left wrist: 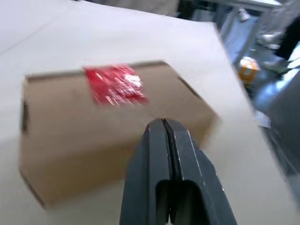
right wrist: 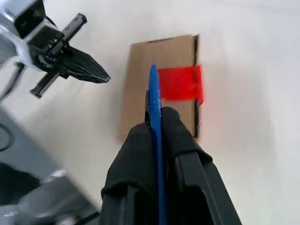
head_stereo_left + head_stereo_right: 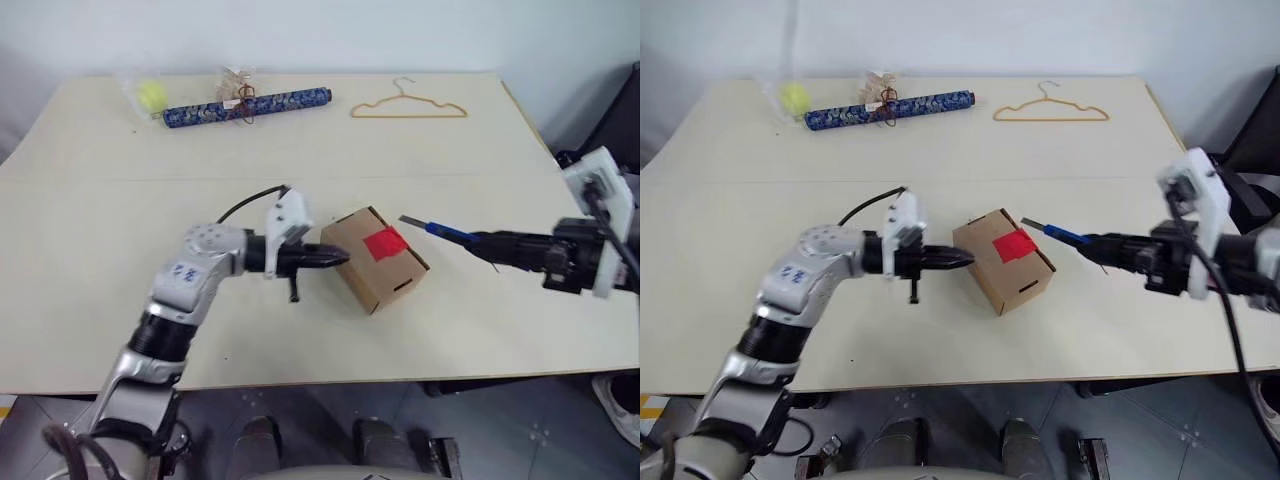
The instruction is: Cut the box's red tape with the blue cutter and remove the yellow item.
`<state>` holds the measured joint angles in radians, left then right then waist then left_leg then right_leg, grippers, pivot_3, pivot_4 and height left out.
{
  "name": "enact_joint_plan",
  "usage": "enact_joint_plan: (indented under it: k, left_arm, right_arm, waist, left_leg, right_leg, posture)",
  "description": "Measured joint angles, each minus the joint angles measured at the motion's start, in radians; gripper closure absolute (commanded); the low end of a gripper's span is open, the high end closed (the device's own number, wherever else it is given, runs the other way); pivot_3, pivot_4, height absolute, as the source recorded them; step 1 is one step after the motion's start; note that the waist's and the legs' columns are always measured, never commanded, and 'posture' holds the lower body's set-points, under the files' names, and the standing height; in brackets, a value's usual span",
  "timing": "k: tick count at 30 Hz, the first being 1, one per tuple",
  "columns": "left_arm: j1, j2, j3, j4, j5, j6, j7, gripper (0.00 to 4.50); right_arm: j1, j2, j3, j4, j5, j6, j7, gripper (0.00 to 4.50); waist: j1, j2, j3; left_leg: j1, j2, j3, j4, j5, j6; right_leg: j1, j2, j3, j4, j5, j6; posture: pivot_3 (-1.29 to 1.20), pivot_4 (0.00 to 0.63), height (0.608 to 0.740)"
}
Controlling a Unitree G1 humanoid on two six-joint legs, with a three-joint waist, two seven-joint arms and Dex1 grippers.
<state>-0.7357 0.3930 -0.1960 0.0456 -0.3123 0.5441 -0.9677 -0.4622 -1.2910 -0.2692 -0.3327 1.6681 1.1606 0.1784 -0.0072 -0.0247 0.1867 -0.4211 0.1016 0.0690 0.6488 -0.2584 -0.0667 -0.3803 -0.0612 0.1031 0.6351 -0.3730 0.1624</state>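
The box [image 3: 372, 272], a small brown carton, lies closed on the table with the red tape [image 3: 384, 243] across its top seam. My left gripper [image 3: 340, 256] is shut and empty, its tips right at the box's left corner; whether they touch it is unclear. My right gripper [image 2: 154, 117] is shut on the blue cutter [image 3: 445, 232], held above the table to the right of the box. The cutter's grey tip points at the tape from a short way off. The yellow item is hidden.
Along the table's far side lie a dark blue patterned roll [image 3: 247, 107], a yellow-green ball in clear wrap [image 3: 151, 95] and a thin wire hanger [image 3: 408, 106]. The table's front edge [image 3: 330, 378] runs close below the box.
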Motion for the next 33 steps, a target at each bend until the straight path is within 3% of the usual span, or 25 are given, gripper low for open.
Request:
enact_joint_plan:
  k: [3,10,19,33]
  left_arm:
    - [-0.033,-0.051,-0.008,0.06,0.026,0.002,0.066,4.5]
    - [-0.051,-0.112,0.006,0.114,0.074,0.02,0.205,4.5]
    - [-0.052,-0.12,-0.02,0.085,0.1,0.067,0.238,4.5]
    - [-0.058,-0.138,-0.022,0.078,0.104,0.1,0.246,4.5]
  right_arm:
    - [-0.164,0.116,0.138,0.057,-0.108,-0.001,-0.081,4.43]
    - [-0.29,0.308,0.287,0.119,-0.332,0.049,-0.149,4.43]
    - [-0.417,0.375,0.279,0.145,-0.351,0.223,-0.189,4.43]
    - [-0.414,0.444,0.217,0.138,-0.398,0.341,-0.201,4.43]
  waist:
    - [-0.004,0.0,0.0]
    - [0.007,0.0,0.0]
    - [0.007,0.0,0.0]
    - [0.01,0.0,0.0]
  left_leg:
    - [-0.001,-0.001,0.0,0.0,0.0,-0.001]
    - [-0.003,-0.001,0.004,0.0,0.001,-0.002]
    - [-0.003,-0.001,0.006,0.001,0.001,-0.002]
    - [-0.003,-0.001,0.006,0.001,0.001,-0.002]
  right_leg:
    - [-0.003,0.0,0.002,0.001,0.0,0.0]
    - [-0.014,0.0,0.005,0.012,0.0,0.0]
    - [-0.012,0.0,0.005,0.012,0.0,0.0]
    - [-0.012,0.0,0.005,0.013,0.0,0.0]
  posture:
    - [0.0,0.15,0.74]
    - [0.0,0.15,0.74]
    - [0.0,0.15,0.74]
    - [0.0,0.15,0.74]
